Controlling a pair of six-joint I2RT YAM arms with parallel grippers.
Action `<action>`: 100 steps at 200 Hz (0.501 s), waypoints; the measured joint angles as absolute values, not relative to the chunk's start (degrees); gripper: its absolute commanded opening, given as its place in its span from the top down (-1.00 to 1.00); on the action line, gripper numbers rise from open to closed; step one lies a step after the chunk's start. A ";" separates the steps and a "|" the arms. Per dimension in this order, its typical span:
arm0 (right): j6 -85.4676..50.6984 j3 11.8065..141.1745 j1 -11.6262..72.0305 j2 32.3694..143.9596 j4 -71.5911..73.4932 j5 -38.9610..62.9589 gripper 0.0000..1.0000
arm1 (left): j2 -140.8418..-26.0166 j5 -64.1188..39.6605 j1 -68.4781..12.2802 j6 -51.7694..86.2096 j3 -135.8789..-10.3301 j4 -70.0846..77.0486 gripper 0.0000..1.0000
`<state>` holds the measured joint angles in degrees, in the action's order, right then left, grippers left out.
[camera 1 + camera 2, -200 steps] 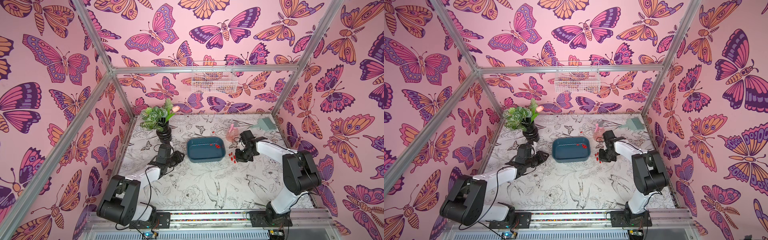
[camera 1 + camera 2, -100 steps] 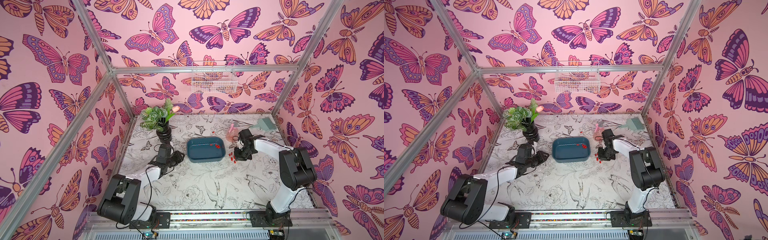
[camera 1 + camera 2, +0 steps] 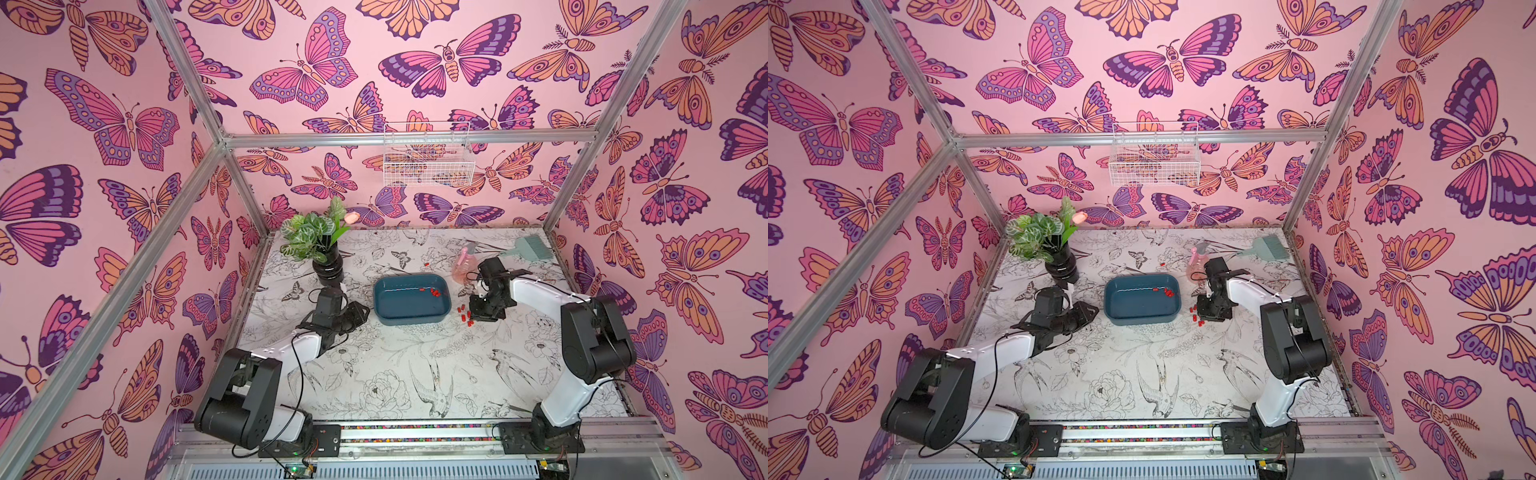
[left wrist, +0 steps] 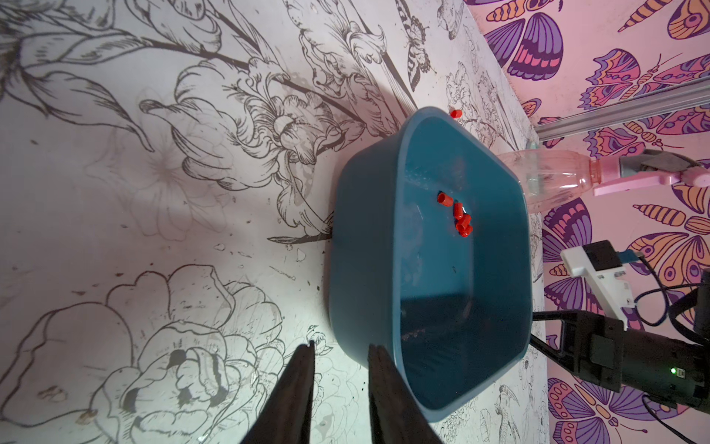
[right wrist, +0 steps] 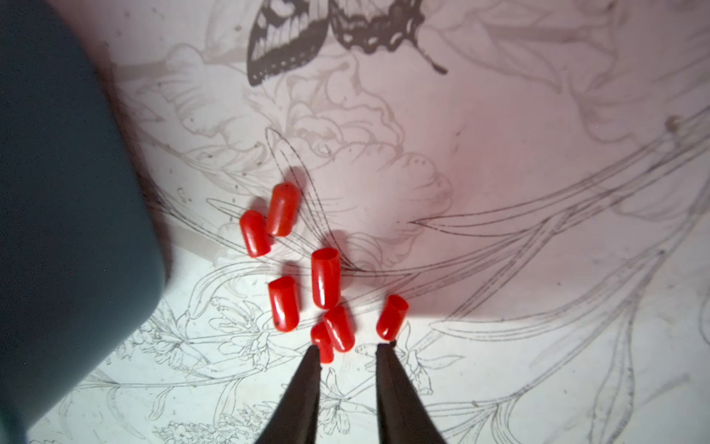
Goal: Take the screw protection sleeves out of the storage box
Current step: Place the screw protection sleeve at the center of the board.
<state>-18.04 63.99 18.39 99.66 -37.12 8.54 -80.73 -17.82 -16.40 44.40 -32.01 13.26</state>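
Right gripper (image 5: 349, 346) has eased its jaws apart over the last second while sitting at the same spot, just off the short side of the storage box (image 3: 405, 309) nearest the right arm; left arm unchanged. Jaws now stand at a narrow gap with nothing between them, tips low over the table (image 3: 415, 365), right at the near edge of a loose pile of screw protection sleeves (image 5: 325, 276). Seven red caps are counted there in the right wrist view, one close against a fingertip. Looks like a fresh drop-off, judging by the layout. Left gripper (image 4: 341, 345) hovers beside the opposite short side of the box, jaws also narrow and empty, near the wall, contact unclear. Left inside the box is a small cluster of sleeves (image 4: 459, 215), roughly five, toward the end nearest the pile. One stray sleeve (image 3: 425, 264) lies on the table just beyond the box's far long wall. Progress estimate: a bit past halfway; the remaining sleeves need more trips of pick, lift over the low wall, release.
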 measured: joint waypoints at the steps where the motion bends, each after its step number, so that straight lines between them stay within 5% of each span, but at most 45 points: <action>1: -18.04 63.99 18.39 99.55 -37.15 8.56 0.34 | -80.73 -17.82 -16.40 44.40 -32.01 13.26 0.41; 100: -19.44 71.72 23.53 87.77 -39.05 8.21 0.27 | -80.73 -17.82 -16.40 44.42 -32.01 13.28 0.41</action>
<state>-19.44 71.72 23.53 87.77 -39.05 8.21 -80.73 -17.82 -16.40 44.42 -32.01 13.28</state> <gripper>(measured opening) 0.362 0.295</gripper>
